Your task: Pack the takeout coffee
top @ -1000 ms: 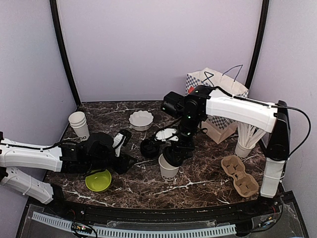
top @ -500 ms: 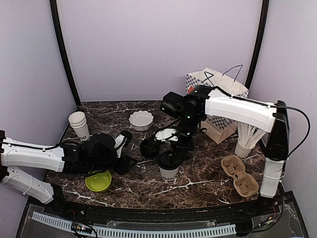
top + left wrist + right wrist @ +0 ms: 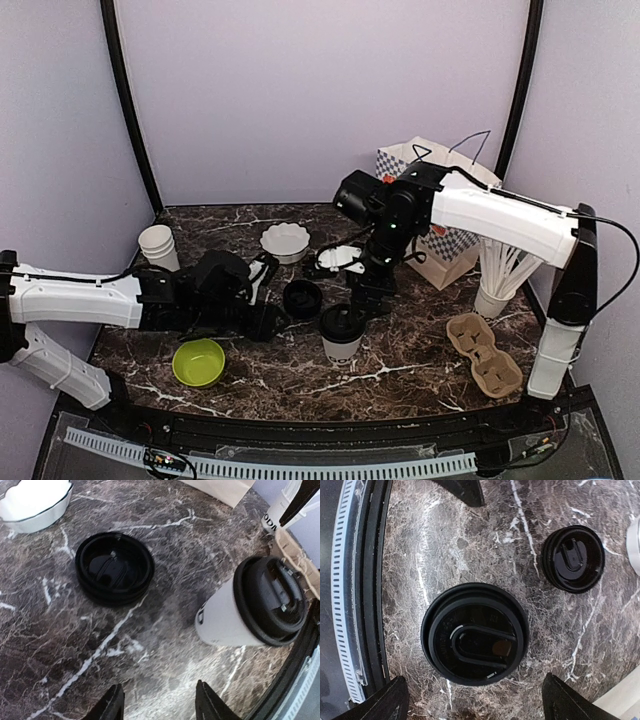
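One takeout coffee (image 3: 342, 336) stands mid-table, a white paper cup with a black lid (image 3: 475, 632) seated on it. My right gripper (image 3: 362, 302) hangs just above and behind that lid, open, its fingertips (image 3: 390, 702) wide on either side and touching nothing. In the left wrist view the same cup (image 3: 235, 622) is at the right. My left gripper (image 3: 272, 322) hovers over the table left of the cup, open and holding nothing, its fingertips (image 3: 112, 705) over bare marble. A stack of loose black lids (image 3: 302, 298) sits between the arms.
A green bowl (image 3: 198, 361) is near the front left, stacked white cups (image 3: 158, 247) at the far left, a white scalloped bowl (image 3: 285, 242) behind. A checked paper bag (image 3: 440, 215), a cup of straws (image 3: 493, 290) and a cardboard carrier (image 3: 485, 353) stand at the right.
The right gripper let go of the lid, which is now on the cup, then rose and opened wider. The left arm shifted only slightly.
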`<state>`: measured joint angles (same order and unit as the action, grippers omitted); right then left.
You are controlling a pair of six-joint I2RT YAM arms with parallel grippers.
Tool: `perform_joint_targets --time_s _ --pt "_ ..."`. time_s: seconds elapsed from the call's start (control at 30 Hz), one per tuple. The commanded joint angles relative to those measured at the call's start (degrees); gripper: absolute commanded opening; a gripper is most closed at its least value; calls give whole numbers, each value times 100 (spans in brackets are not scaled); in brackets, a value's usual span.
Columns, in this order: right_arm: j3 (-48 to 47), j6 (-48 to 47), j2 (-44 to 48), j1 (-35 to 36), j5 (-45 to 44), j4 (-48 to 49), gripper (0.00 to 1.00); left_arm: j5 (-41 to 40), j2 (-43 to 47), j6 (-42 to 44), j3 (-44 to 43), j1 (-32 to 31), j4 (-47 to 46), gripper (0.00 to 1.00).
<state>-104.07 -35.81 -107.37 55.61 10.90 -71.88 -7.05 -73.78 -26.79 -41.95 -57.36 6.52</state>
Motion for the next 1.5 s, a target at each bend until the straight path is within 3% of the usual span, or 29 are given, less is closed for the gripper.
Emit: perform_joint_targets --time_s 0.0,0.1,0.3,0.43,0.53,0.73,1.17,1.47 --pt "449 648 775 -516 301 812 90 920 -349 -477 -974 73 720 51" --pt "1252 1308 1239 -955 814 1608 86 1532 -570 -770 -1256 117 669 52" --pt "2923 2165 1870 -1434 1890 2405 76 1876 -931 -951 -1492 158 506 53" --pt "3302 2130 1739 -1733 3160 2311 74 2163 -1033 -1050 -1390 179 90 53" --pt "3571 2289 1602 -1850 3583 2553 70 2234 -1124 -1088 -1408 209 -62 51" --pt "3478 2244 1193 -1851 4174 2472 70 2246 -1244 -1079 -1460 404 -257 46" --pt "3215 2262 685 -1853 4383 2338 61 2961 -1844 -942 -1605 557 -947 46" --pt "3128 2329 354 -1839 4205 2333 52 2864 -1990 -864 -1556 552 -832 44"
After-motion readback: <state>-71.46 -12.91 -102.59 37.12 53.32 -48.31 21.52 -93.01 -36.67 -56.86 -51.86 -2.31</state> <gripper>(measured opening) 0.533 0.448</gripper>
